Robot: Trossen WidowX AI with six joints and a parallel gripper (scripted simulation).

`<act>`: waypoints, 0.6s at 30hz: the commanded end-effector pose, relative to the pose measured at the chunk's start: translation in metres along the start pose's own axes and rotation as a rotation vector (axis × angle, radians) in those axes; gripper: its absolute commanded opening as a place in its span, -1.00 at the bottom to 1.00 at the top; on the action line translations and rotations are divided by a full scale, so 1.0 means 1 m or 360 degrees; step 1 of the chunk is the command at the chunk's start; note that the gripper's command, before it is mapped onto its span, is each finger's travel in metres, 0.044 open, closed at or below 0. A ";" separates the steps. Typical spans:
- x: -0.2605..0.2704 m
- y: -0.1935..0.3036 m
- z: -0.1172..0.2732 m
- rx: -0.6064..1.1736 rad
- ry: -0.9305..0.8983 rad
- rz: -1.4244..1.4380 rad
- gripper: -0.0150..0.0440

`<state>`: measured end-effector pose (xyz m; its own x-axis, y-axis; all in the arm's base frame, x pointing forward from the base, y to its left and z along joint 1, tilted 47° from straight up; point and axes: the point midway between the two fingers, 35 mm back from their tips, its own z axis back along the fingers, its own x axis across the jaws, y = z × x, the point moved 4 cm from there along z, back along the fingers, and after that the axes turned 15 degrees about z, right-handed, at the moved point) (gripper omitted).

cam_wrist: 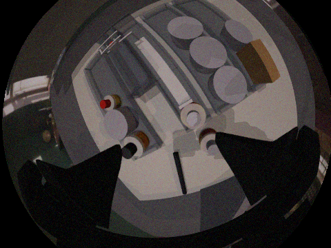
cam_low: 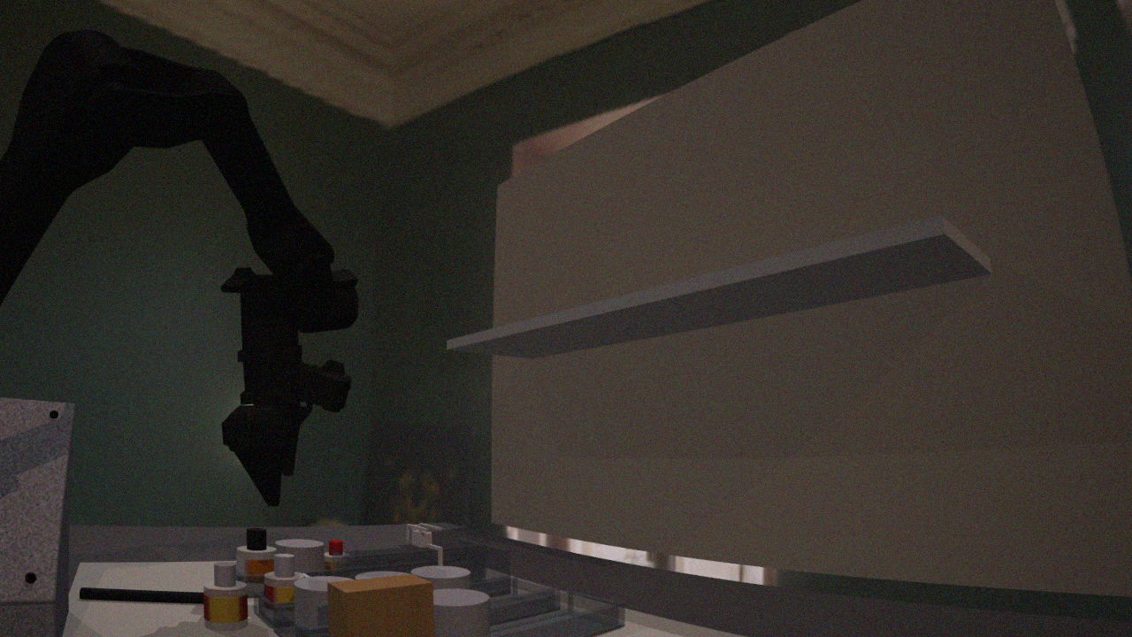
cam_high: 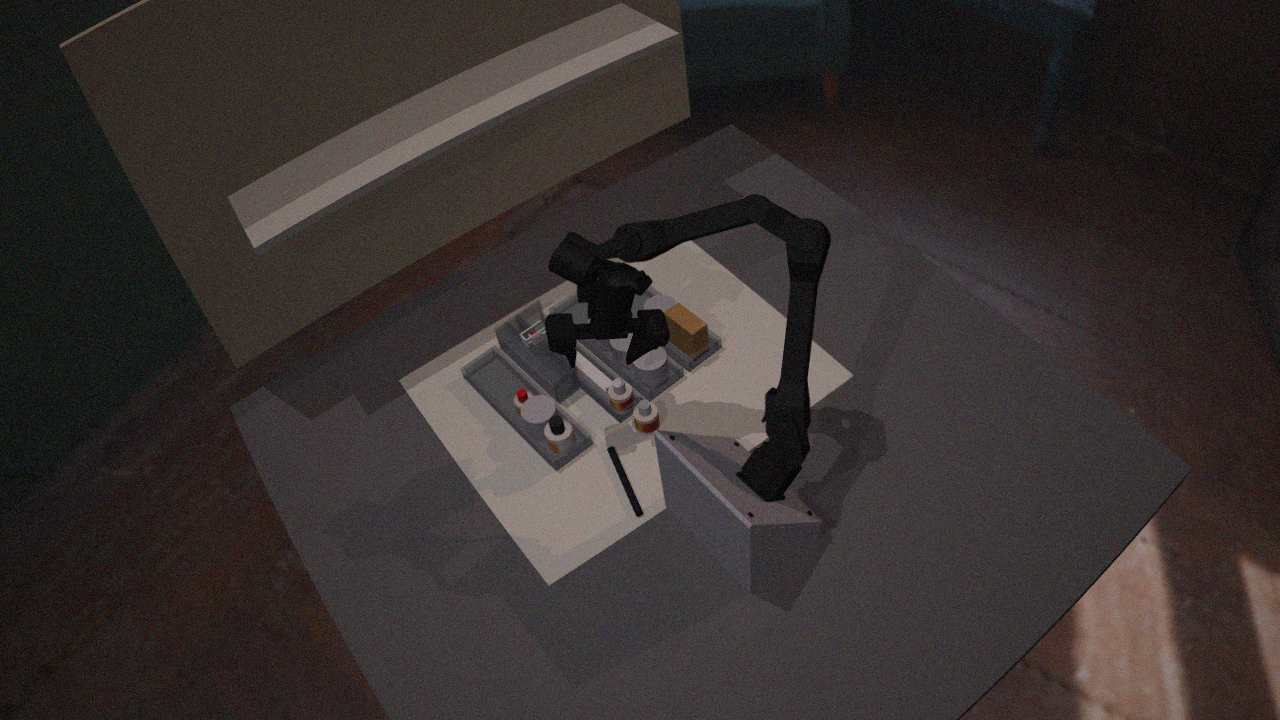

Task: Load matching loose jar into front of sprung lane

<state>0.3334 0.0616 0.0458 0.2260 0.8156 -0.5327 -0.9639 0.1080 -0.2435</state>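
In the top view, the jaws are hanging over the sprung lane, spread wide with nothing between them. Taking that lane as landmark, the loose jar is standing upright just outside its front end, probably left there to be picked up and fed in. The old jar is standing inside the front end, where the spring is presumably pressing it forward. A black rod is lying on the surface in front of the lane.

In the exterior view, both jars are showing white caps and red-and-yellow labels, so they are matching. The jaws are pointing down, well above the jars. An orange box is standing beyond the lane, nearer this camera.

In the wrist view, the pusher strip is running along the lane and ending against the old jar, likely keeping it forward. One fingertip is partly covering the loose jar. The new jar will be needing a steady backward push, since slipping could let the pusher snap.
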 end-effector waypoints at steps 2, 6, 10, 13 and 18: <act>-0.026 0.050 -0.008 0.0252 0.0293 0.0565 1.00; -0.030 0.056 -0.009 0.0294 0.0334 0.0653 1.00; -0.029 0.053 -0.012 0.0294 0.0334 0.0653 1.00; -0.035 0.056 -0.035 0.0293 0.0336 0.0653 1.00; -0.036 0.056 -0.042 0.0293 0.0337 0.0652 1.00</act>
<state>0.2761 0.0168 0.0217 -0.1635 0.6846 -0.7104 -0.9851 -0.0739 0.1555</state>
